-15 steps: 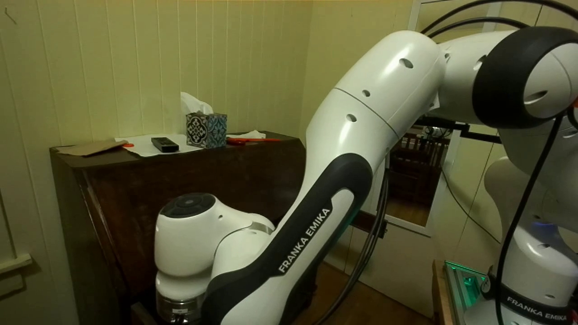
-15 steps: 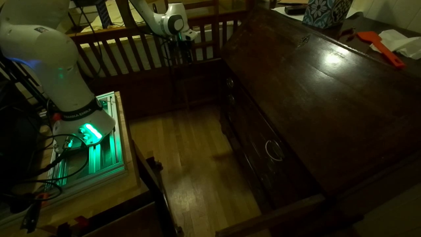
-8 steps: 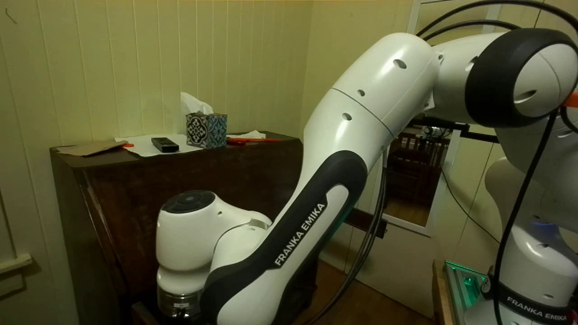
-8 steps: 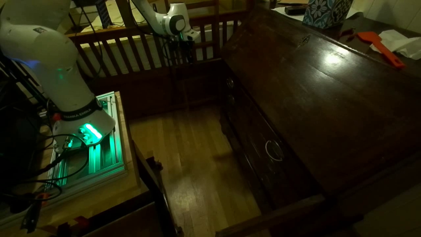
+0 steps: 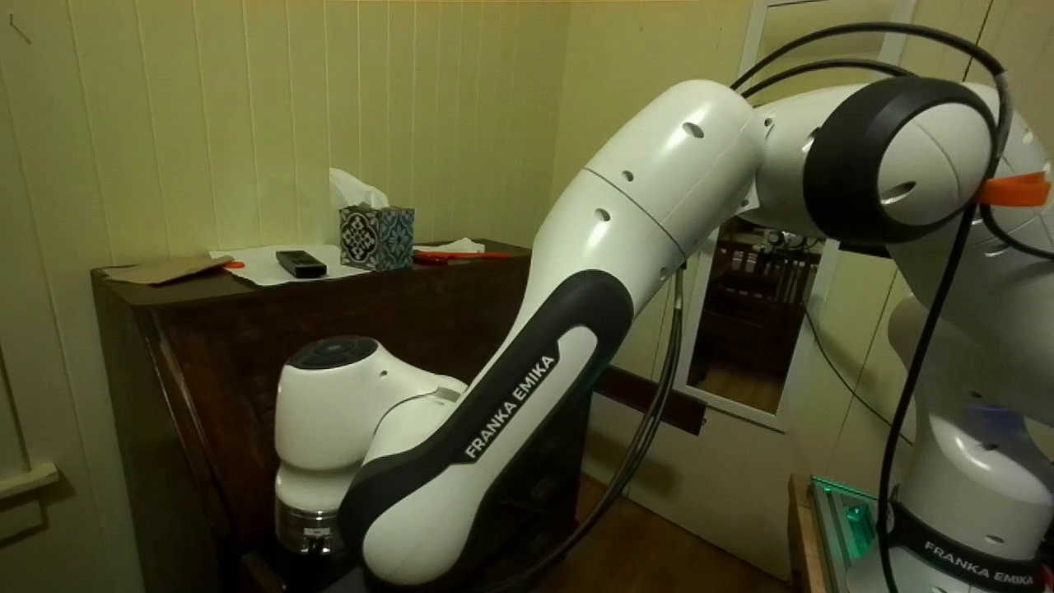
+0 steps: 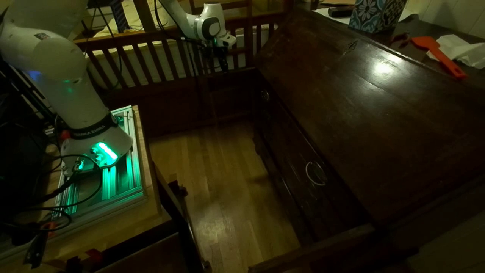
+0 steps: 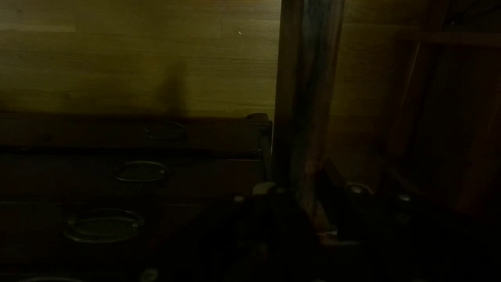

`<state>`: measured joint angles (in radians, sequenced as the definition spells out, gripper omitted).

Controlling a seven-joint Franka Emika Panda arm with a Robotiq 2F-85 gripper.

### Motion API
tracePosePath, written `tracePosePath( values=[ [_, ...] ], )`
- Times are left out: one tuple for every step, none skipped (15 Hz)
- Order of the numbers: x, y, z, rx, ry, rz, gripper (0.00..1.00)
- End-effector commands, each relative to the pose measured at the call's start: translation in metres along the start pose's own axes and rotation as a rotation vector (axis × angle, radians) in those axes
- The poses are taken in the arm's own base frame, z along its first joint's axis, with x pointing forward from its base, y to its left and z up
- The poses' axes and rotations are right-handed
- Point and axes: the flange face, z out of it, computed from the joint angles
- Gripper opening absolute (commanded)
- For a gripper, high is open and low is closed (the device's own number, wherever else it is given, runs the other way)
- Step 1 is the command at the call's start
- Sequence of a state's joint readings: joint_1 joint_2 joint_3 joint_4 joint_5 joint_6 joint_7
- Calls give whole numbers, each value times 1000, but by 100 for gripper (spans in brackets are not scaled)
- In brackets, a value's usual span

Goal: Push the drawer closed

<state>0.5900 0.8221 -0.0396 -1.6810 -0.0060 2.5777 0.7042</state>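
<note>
A dark wooden desk with a slanted front point(image 6: 363, 98) has drawers with oval metal handles point(image 6: 316, 173). Several handles point(image 7: 103, 226) also show in the wrist view. The drawer fronts look roughly flush, but the dim light makes this hard to judge. A long wooden bar point(image 7: 307, 78) stands out from the desk's side edge over the floor. My gripper point(image 7: 303, 176) has a gap between its fingers; the bar shows in that gap, and contact is unclear. In an exterior view my gripper point(image 6: 224, 66) hangs at the desk's far end.
Another wooden bar point(image 6: 318, 246) juts out at the desk's near end. A slatted wooden frame point(image 6: 151, 64) stands behind the arm. A tissue box point(image 5: 376, 237), a remote point(image 5: 300, 263) and a red tool point(image 6: 439, 57) lie on top. A full-length mirror point(image 5: 757, 329) leans at the wall.
My arm has shifted left in an exterior view. In an exterior view my gripper has moved a little right, nearer the desk. No drawer or bar has visibly moved.
</note>
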Motion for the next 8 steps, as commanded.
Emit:
tracePosePath(
  values=[
    [51, 1, -16, 15, 51, -64, 6],
    [57, 1, -16, 16, 51, -69, 6],
    [63, 1, -15, 12, 50, -73, 6],
    [69, 1, -15, 11, 56, -76, 6],
    [75, 2, -14, 9, 62, -78, 6],
    [80, 3, -14, 7, 67, -78, 6],
    [86, 3, -14, 6, 74, -79, 6],
    [91, 4, -14, 5, 78, -78, 6]
  ],
)
